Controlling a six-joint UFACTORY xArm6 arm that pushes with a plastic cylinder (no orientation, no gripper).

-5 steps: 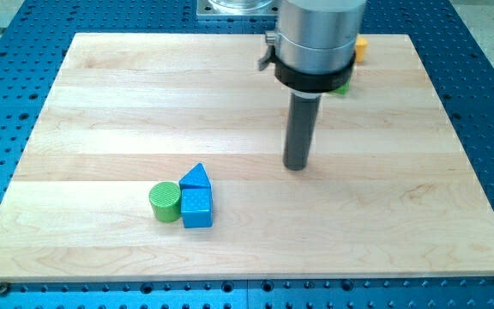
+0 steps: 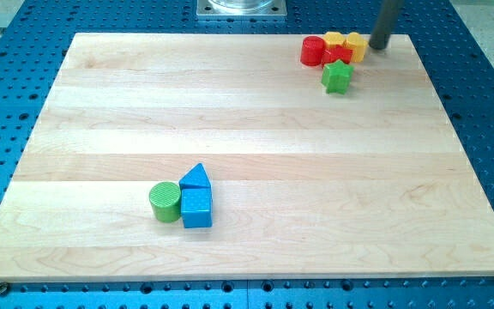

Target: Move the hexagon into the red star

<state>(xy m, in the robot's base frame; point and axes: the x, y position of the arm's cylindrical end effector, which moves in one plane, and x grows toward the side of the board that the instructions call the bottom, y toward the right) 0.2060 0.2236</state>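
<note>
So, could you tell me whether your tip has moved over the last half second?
Yes. My tip has gone from the board's middle toward the view's top right, and now sits at the wooden board's top edge, just right of the yellow block.

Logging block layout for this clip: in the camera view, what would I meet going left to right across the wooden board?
Green cylinder block → blue cube block, with the blue triangular block right behind it → red cylinder block → green star block → yellow heart block → my tip.
</note>
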